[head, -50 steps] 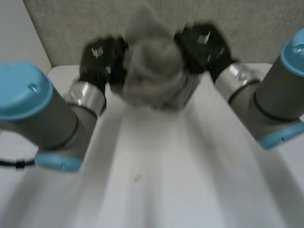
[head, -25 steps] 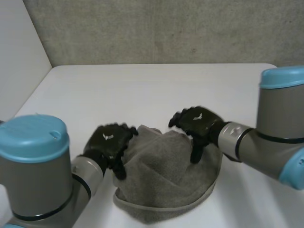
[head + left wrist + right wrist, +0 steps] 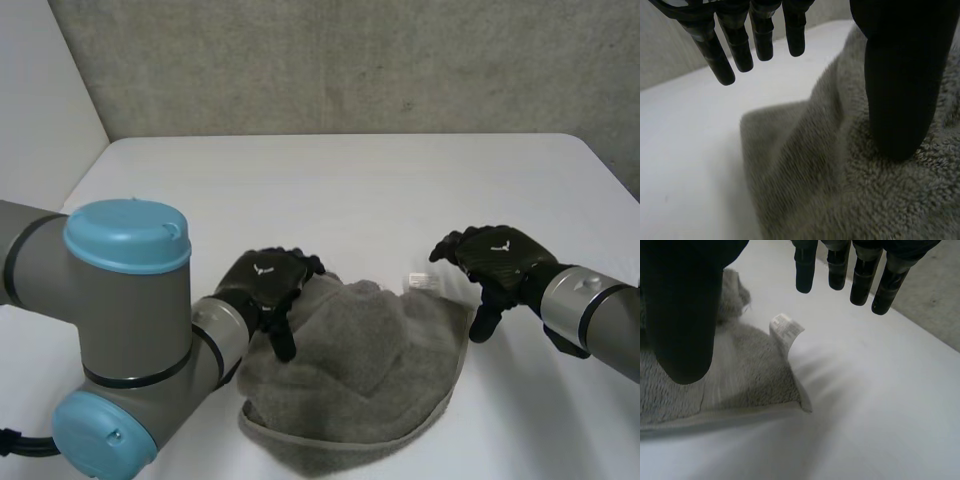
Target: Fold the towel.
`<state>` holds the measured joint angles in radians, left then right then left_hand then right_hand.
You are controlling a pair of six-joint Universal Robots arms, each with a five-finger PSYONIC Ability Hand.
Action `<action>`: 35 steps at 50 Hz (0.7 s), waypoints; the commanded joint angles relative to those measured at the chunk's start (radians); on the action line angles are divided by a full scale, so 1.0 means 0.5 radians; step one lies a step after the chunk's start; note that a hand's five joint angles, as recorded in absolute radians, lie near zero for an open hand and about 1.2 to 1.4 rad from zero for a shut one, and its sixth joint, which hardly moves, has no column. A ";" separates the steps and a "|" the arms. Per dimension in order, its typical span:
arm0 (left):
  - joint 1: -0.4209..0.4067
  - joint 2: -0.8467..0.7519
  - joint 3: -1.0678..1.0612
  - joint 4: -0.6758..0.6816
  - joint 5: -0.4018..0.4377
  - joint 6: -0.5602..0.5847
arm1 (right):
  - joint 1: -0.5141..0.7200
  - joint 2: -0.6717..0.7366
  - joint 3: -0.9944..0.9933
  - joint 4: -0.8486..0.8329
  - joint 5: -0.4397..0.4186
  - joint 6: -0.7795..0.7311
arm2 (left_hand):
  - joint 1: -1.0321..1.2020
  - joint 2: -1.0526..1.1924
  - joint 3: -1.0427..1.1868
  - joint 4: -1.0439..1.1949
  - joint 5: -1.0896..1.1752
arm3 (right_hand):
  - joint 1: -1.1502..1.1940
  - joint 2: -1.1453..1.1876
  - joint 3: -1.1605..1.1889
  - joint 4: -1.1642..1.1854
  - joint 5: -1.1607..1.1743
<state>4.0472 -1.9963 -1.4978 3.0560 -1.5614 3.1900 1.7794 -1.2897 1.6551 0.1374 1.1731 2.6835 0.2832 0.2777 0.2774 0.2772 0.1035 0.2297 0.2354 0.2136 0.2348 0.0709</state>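
A grey towel [image 3: 350,370] lies crumpled in a rounded heap on the white table [image 3: 330,190], near its front edge. My left hand [image 3: 265,285] is at the heap's left far edge. Its fingers [image 3: 740,45] are straight and spread above bare table, and its thumb [image 3: 900,100] rests on the towel [image 3: 840,175]. My right hand [image 3: 495,258] hovers open just past the towel's right corner. There its fingers [image 3: 840,265] hang over bare table, and its thumb [image 3: 685,315] is over the towel's edge [image 3: 740,375]. A white label [image 3: 786,330] sticks up at that corner.
The table runs back to a grey concrete wall [image 3: 350,60]. Bare table lies behind the towel and to its right. My left arm [image 3: 130,330] stands close beside the towel's left side.
A second ago both hands held the bunched towel up high. It now lies on the table and both hands have opened. The right hand has moved right, off the towel.
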 commanded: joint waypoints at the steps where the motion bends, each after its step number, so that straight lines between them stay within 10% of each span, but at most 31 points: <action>1: 0.063 -0.008 -0.038 -0.028 -0.025 -0.002 | 0.015 0.189 -0.113 0.008 -0.073 -0.041 | 0.031 0.042 0.042 0.043 0.041 | -0.110 -0.122 -0.078 -0.121 -0.142; 16: 0.060 -0.084 -0.131 -0.044 -0.025 0.004 | 0.156 0.561 -0.316 -0.063 -0.058 -0.053 | 0.570 0.581 0.581 0.582 0.580 | 0.028 0.016 0.060 0.017 -0.004; 27: 0.060 -0.085 -0.094 -0.013 -0.141 0.004 | 0.199 0.656 -0.386 -0.219 -0.048 -0.050 | 2.201 2.212 2.213 2.213 2.211 | 1.331 1.320 1.363 1.321 1.300; 30: 0.066 -0.079 -0.085 -0.004 -0.175 0.004 | 0.218 0.699 -0.453 -0.210 -0.042 -0.050 | 2.226 2.237 2.238 2.238 2.236 | 2.277 2.266 2.310 2.267 2.246; 35: 0.082 -0.069 0.050 0.088 -0.203 0.007 | 0.273 0.736 -0.592 -0.207 -0.036 -0.044 | 2.226 2.237 2.238 2.238 2.236 | 2.333 2.322 2.365 2.323 2.302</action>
<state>4.0792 -2.0376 -1.5377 3.0559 -1.6415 3.1929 1.8891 -0.9452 1.4308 0.0276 1.1520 2.6593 1.0844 1.1514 1.1493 1.1508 0.9562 0.9617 1.1685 1.1665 1.1720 0.9530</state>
